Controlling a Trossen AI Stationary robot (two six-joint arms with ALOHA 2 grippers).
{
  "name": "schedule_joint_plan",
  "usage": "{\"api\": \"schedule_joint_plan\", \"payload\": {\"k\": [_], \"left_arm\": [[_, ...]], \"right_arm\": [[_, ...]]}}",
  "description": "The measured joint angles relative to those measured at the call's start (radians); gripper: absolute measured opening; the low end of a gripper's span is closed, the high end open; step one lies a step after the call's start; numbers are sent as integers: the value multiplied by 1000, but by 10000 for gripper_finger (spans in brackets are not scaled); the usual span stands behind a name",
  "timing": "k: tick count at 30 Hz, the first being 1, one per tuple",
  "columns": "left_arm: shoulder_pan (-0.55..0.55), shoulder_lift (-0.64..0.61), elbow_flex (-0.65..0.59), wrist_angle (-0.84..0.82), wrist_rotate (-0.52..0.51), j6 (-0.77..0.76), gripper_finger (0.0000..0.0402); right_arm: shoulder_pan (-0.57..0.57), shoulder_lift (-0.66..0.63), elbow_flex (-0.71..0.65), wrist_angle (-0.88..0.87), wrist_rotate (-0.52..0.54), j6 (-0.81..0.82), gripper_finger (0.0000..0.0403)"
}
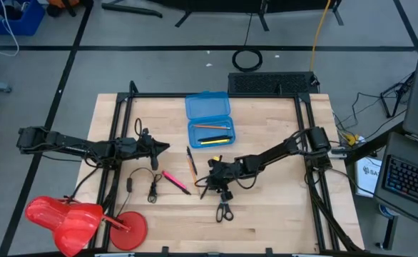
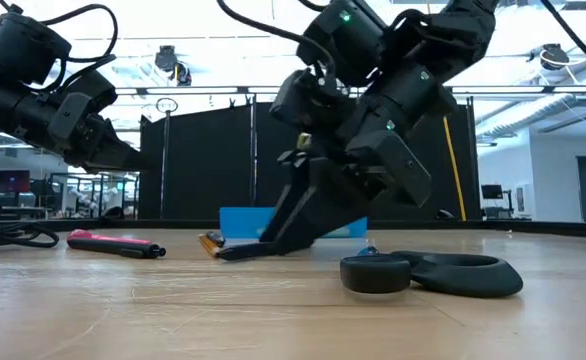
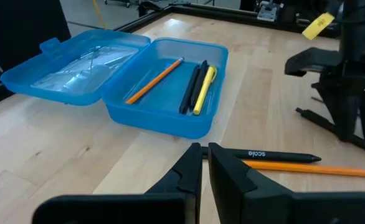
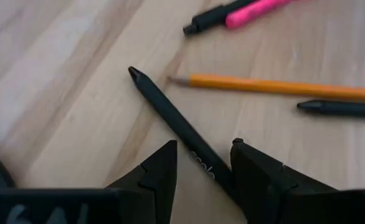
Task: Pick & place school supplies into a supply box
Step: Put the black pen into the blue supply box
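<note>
A: We are counting three pens lying in the supply box (image 1: 209, 123); scissors (image 1: 224, 210) and pink pen (image 1: 174, 179) are waiting on the counter (image 1: 280, 221).

B: Right tool (image 4: 204, 171) is straddling a black pen (image 4: 170, 121), not yet clenched; left tool (image 3: 205, 163) is pinched empty.

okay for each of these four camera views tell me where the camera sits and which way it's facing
High: above the table, looking straight down; both arms, blue supply box, scissors.
Low: table-top height, looking level into the room; right gripper down at the wood, scissors.
Left wrist: on the left arm, facing the supply box; left gripper shut.
Right wrist: on the right arm, facing down; right gripper open around a black pen.
Shared: both wrist views show the orange pencil.
</note>
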Motion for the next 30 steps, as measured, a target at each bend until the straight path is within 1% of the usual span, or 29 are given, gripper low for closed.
{"api": "schedule_joint_plan", "payload": {"k": [4,10,13,18,24,26,30], "left_arm": [[0,0,0,0,0,0,31],[0,0,0,-1,0,0,31],[0,0,0,-1,0,0,31],[0,0,0,-1,0,-1,31],[0,0,0,-1,0,-1,31],[0,0,0,-2,0,-1,31],[0,0,0,-2,0,-1,31]], "right_arm": [[-7,-1,9,-32,18,-1,137],[-35,-1,8,-87,15,79,136],[-44,-2,-10,-64,14,131,129],[-45,-2,-15,-63,18,159,93],[-40,-2,-16,-67,17,182,22],[-40,-3,-16,-69,19,176,15],[-40,-3,-16,-69,21,180,17]]}}
